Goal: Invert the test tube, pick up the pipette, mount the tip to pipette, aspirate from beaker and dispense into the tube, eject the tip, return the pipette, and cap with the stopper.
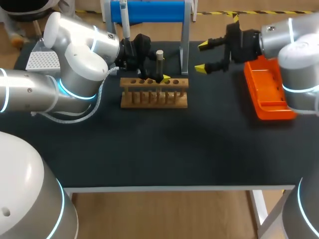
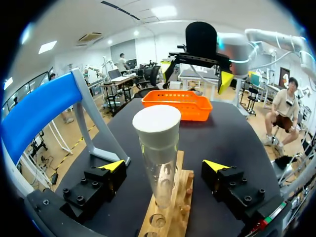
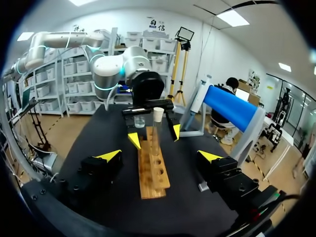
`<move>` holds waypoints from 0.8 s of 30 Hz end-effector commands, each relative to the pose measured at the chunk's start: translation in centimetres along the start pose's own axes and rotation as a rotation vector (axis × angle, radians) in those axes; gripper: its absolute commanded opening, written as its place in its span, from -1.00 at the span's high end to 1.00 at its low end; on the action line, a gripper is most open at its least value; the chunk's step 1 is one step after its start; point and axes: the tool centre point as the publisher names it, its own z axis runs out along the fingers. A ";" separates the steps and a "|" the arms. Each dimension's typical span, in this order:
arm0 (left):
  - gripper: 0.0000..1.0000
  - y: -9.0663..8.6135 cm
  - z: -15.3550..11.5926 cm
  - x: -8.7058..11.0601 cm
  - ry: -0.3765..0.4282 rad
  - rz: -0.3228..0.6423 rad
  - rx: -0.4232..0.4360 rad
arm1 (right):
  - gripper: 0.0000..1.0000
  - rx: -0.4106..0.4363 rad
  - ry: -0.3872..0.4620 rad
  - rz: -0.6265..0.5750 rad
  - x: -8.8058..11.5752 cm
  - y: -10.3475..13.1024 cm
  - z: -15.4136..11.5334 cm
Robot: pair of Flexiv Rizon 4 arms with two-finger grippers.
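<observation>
A glass test tube (image 1: pixel 159 64) with a pale stopper (image 2: pixel 157 126) stands upright in the wooden rack (image 1: pixel 154 94). My left gripper (image 2: pixel 163 167) is open around the tube; both fingers stand clear of the glass. My right gripper (image 1: pixel 202 57) is open and holds nothing, a short way right of the rack and above the table. In the right wrist view the gripper (image 3: pixel 159 156) faces along the rack (image 3: pixel 153 168) toward the tube (image 3: pixel 157 129) and my left gripper (image 3: pixel 154 134). The pipette (image 1: pixel 125 20) hangs on the blue stand (image 1: pixel 149 11). A small beaker (image 3: pixel 139 121) sits to the left of the rack.
An orange tray (image 1: pixel 269 89) lies at the right side of the table, under my right arm. A white tip box (image 1: pixel 42 59) sits at the far left. The stand's grey leg (image 1: pixel 184 45) rises just behind the rack's right end.
</observation>
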 end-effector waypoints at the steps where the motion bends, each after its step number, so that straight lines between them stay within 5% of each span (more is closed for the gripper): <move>1: -1.00 0.0 0.0 0.0 0.001 -0.001 -0.002 | -1.00 0.005 -0.034 0.000 0.6 0.1 -0.3; 24: -1.00 1.8 -7.7 3.3 -0.307 -0.133 -0.095 | -1.00 0.005 -0.034 0.000 0.6 0.1 -0.3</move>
